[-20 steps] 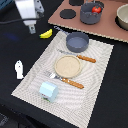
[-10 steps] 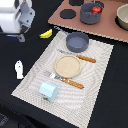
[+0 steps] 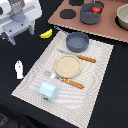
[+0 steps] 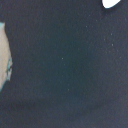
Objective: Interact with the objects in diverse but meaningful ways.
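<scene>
My gripper (image 3: 21,34) hangs over the black table at the exterior view's far left, jaws spread and empty. A yellow banana (image 3: 46,33) lies just to its right by the mat's corner. A white shaker bottle (image 3: 19,69) lies on the table below it. On the striped placemat (image 3: 97,72) sit a grey pan (image 3: 77,41), a tan plate (image 3: 67,65), two orange-handled cutlery pieces (image 3: 86,58) (image 3: 75,83) and a pale blue carton (image 3: 48,91). A red tomato (image 3: 95,9) sits in a dark pot (image 3: 90,17). The wrist view shows dark table and a white shape (image 4: 111,3).
A brown toy stove board (image 3: 107,27) with black burners lies at the back. A beige bowl (image 3: 122,17) stands at its right end. A pale edge (image 4: 2,55) shows at the side of the wrist view.
My gripper has moved toward the exterior view's left and a little lower, away from the banana. The objects on the mat have not moved.
</scene>
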Robot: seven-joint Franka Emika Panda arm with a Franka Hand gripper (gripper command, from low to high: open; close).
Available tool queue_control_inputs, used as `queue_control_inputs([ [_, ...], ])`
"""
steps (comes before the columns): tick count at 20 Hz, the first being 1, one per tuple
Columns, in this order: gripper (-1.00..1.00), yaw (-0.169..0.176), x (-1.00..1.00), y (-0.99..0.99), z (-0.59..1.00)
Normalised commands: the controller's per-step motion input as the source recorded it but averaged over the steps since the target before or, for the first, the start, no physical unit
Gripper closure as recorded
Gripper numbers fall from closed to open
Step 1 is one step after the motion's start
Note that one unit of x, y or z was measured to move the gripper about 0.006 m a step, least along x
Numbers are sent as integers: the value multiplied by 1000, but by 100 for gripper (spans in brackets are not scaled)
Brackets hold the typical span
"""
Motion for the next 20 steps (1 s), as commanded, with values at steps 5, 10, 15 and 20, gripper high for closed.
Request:
queue_control_inputs([
  [5,-100,0,103,-457,-265],
  [10,-100,-8,144,-355,-298],
  [15,-100,-26,2,-510,-339],
  [20,-100,-37,34,-449,-261],
])
